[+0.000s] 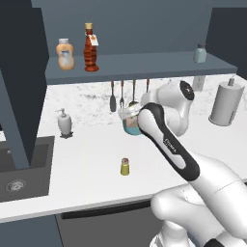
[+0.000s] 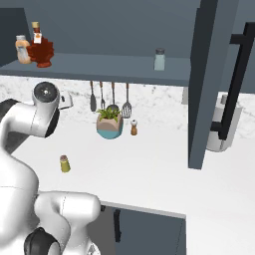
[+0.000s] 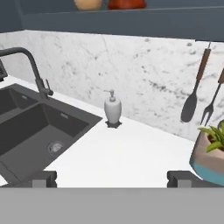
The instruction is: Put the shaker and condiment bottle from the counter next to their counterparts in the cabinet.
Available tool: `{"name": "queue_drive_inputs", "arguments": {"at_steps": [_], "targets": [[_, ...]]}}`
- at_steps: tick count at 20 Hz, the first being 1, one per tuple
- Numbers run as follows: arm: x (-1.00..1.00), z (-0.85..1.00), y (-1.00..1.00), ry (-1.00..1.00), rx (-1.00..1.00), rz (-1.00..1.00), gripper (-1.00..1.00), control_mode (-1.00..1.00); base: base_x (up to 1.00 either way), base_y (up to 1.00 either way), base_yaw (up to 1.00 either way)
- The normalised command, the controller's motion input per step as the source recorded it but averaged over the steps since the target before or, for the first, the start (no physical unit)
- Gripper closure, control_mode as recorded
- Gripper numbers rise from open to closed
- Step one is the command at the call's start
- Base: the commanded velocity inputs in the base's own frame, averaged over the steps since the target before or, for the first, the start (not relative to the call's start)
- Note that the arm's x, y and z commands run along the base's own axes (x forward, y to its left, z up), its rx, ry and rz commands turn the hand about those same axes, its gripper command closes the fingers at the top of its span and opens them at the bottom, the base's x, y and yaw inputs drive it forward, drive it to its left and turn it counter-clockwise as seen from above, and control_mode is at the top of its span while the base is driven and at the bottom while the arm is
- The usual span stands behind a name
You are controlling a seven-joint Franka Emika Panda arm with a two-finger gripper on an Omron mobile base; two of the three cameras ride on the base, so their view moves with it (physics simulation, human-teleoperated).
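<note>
Shaker [image 1: 125, 167] stands upright alone on the white surface [image 1: 91, 164], near its front edge, well apart from the plant pot [image 2: 109, 124]; the bottle [image 1: 90, 48] already stands on the cabinet [image 1: 144, 62] shelf just beside the orange bottle [image 1: 65, 54], with the grey-green shaker [image 1: 200, 53] far along the shelf. Hand [image 3: 112, 179] open and empty, tips spread wide, looking toward the soap dispenser [image 3: 112, 110] and sink [image 3: 39, 131]. Shaker likely light, rigid, smooth and easily tipped; best pinched across the body below the cap.
</note>
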Motion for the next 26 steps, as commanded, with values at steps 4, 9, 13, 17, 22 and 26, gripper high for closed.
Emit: {"name": "queue_drive_inputs", "arguments": {"at_steps": [4,9,13,17,22,26], "targets": [[-0.56,-0.52,0.00,0.00,0.00,0.01,-1.00,-1.00,0.00,0.00,0.00],[-0.24,-0.37,0.00,0.02,0.00,0.00,-1.00,-1.00,0.00,0.00,0.00],[-0.01,-0.18,0.00,0.14,-0.05,0.00,-1.00,-1.00,0.00,0.00,0.00],[0.00,-0.19,0.00,0.18,-0.07,0.00,-1.00,-1.00,0.00,0.00,0.00],[0.00,-0.26,0.00,0.23,-0.11,0.00,-1.00,-1.00,0.00,0.00,0.00],[-0.02,-0.16,0.00,0.24,-0.07,0.00,-1.00,-1.00,0.00,0.00,0.00]]}}
